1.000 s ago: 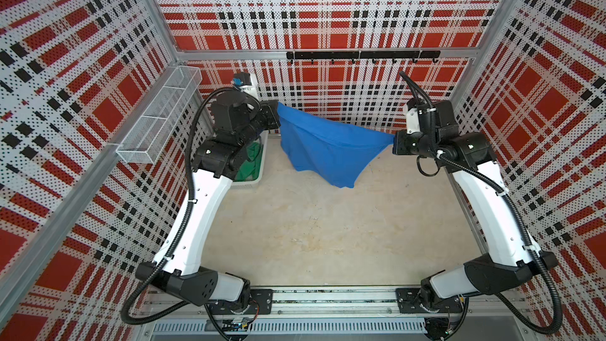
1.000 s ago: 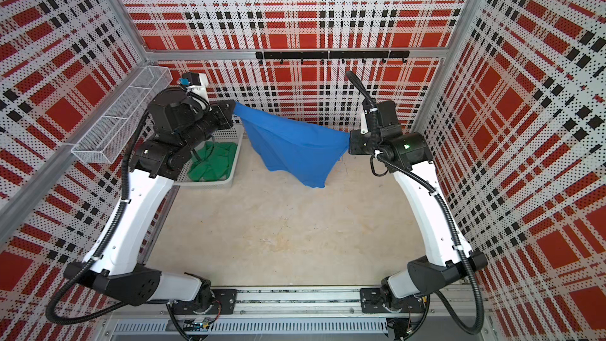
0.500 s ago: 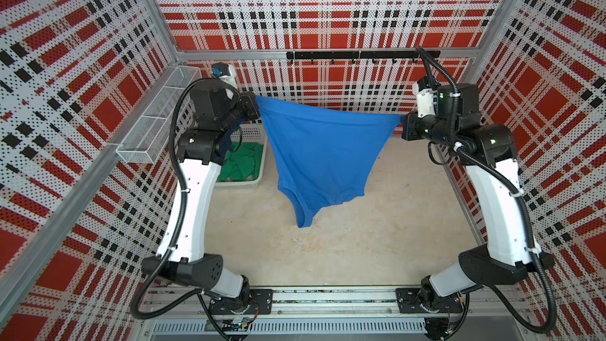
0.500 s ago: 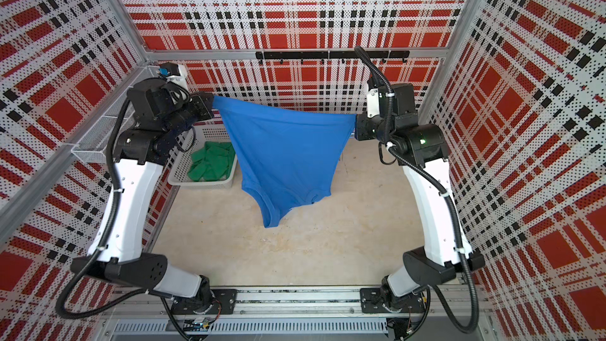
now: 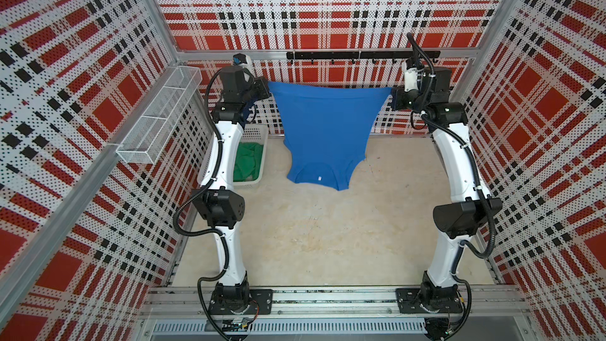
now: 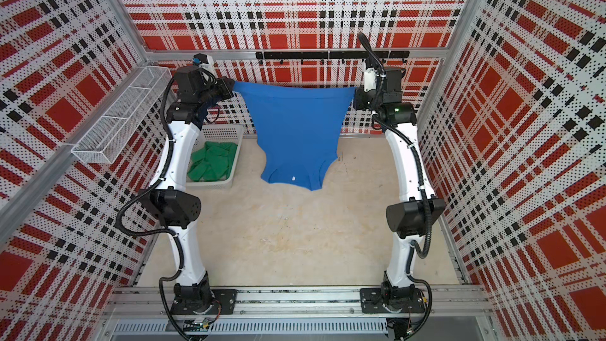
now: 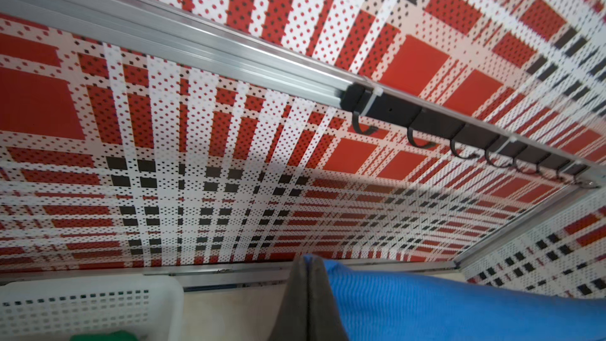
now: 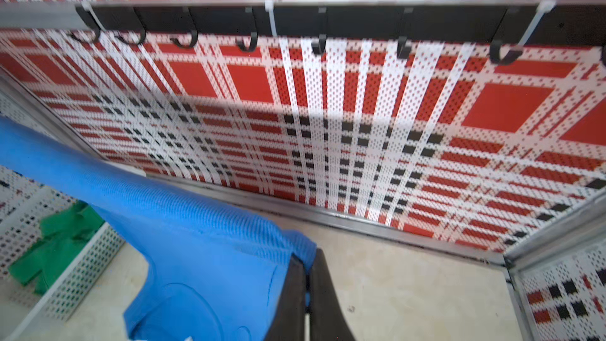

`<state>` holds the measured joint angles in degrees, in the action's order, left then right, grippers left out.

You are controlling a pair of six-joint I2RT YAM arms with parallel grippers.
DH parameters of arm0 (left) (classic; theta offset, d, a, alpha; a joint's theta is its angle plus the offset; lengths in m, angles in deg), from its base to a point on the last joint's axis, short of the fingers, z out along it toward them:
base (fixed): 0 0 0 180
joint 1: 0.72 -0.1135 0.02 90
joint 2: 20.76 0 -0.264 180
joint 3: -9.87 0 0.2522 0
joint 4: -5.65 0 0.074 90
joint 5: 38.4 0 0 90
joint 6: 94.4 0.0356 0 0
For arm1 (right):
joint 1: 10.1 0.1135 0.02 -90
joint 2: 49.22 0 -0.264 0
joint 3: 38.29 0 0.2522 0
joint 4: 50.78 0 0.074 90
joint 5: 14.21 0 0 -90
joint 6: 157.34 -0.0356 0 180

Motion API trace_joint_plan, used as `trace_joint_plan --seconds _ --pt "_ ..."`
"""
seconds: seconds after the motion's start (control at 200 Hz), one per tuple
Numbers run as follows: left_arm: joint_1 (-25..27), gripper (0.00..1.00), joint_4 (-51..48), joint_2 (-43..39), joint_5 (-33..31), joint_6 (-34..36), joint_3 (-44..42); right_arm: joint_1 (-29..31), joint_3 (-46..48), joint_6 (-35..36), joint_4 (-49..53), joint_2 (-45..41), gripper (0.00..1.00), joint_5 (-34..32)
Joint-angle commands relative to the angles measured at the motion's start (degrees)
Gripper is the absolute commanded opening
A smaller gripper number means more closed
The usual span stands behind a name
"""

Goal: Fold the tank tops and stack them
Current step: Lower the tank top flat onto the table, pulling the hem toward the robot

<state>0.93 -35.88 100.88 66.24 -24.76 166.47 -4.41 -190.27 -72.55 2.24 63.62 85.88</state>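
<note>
Presently, blue tank top [image 5: 323, 132] hung neck-down, left hand [image 5: 265, 90] and right hand [image 5: 394, 98] each clamped on its hem, white neck label [image 5: 319, 178] illegible

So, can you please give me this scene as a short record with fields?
Left hand: shut on one hem corner of the blue tank top
Right hand: shut on the other hem corner
Blue tank top: spread in the air, neckline lowest
Green tank top: crumpled in the white perforated basket
Folded: none yet
</note>
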Motion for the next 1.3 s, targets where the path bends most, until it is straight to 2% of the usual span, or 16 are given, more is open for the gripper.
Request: trace_joint_plan --seconds 0.0,0.105,0.21,0.311,0.356,0.496,0.596,0.697,0.837,0.982,1.042,1.087,1.203,1.233,1.293 --pt "-2.2 0.0 12.9 -2.1 4.3 -4.6 1.0 -2.7 -2.4 -1.2 -12.0 -1.4 0.0 5.2" --pt "-2.5 0.0 14.4 -4.2 5.6 -4.4 -0.4 -3.5 -1.0 -0.2 -13.1 -2.9 0.0 7.4" --pt "-1.8 0.0 14.5 -9.6 5.4 -2.6 -10.8 -3.6 8.2 0.8 -14.0 -7.0 0.0 8.5" --pt "-0.1 0.0 17.4 -18.0 2.8 0.6 -29.0 -3.7 26.1 1.9 -19.9 -14.3 0.0 11.3" --pt "0.8 0.0 20.3 -22.4 1.1 1.4 -40.0 -3.7 35.3 2.7 -22.7 -18.2 0.0 12.4" --pt "2.1 0.0 27.6 -33.5 -1.6 -0.5 -68.6 -3.7 56.1 3.3 -26.3 -27.3 0.0 14.8" --pt "3.4 0.0 29.4 -40.4 -3.1 -3.5 -84.4 -3.2 69.5 2.7 -26.2 -34.9 0.0 13.9" --pt "6.7 0.0 28.6 -46.3 -5.1 -5.5 -95.8 -2.6 81.1 0.3 -23.6 -42.9 0.0 11.4" --pt "10.4 0.0 20.8 -53.3 -6.8 -9.1 -105.3 -0.3 94.0 -8.9 -16.6 -52.4 0.0 9.4" --pt "12.1 0.0 14.9 -61.4 -5.2 -15.4 -115.0 2.1 100.3 -16.2 -1.3 -58.8 0.0 5.9" --pt "15.9 0.0 13.2 -64.4 -6.9 -19.1 -117.9 3.4 100.5 -20.5 2.4 -60.2 0.0 3.2" --pt "18.4 0.0 13.0 -66.1 -8.1 -20.5 -118.4 3.8 98.9 -22.9 5.1 -59.3 0.0 4.1" --pt "21.2 0.0 7.7 -67.0 -10.2 -22.5 -116.9 4.0 93.7 -24.7 17.6 -55.2 0.05 3.8" --pt "21.9 0.1 6.9 -67.4 -10.0 -23.4 -116.5 4.1 92.7 -24.5 20.9 -55.5 0.07 3.0" --pt "23.1 0.4 4.1 -68.2 -10.7 -24.1 -114.9 4.1 91.2 -24.3 25.8 -57.2 0.18 1.0"
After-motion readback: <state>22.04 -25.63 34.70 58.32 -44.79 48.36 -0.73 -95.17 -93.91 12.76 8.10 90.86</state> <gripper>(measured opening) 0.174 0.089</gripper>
